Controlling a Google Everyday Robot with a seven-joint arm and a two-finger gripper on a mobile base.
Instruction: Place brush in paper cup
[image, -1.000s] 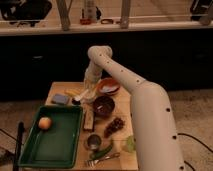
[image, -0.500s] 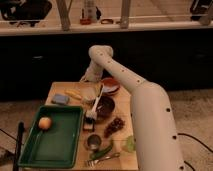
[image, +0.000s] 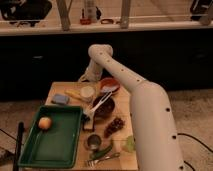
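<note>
The worktop (image: 56, 89) is crowded. A green tray (image: 35, 150) takes up its near left corner and runs right along the left edge, with one round fruit (image: 45, 122) in its far part. The right edge is hidden behind the thick white arm (image: 150, 120), which comes in over the near right corner and bends back down by the far edge. Bare wood shows mostly at the far left corner, around a blue sponge (image: 60, 99), and in a thin strip between the tray and the dishes.

The pincer (image: 86, 80) hangs at the far edge, just above and behind the paper cup (image: 87, 92) (whether it is apart or together, I cannot tell). The brush (image: 100, 102) is not in the cup. It lies slantwise over the left rim of the dark bowl (image: 105, 109), its upper end toward the orange bowl (image: 109, 86) and its lower end toward the tray's right wall. It sits just beside the cup, toward the near right, and apart from the pincer.

Along the near edge lie a metal cup (image: 93, 141) and a fork (image: 102, 159); grapes lie farther in, just nearer than the dark bowl.
</note>
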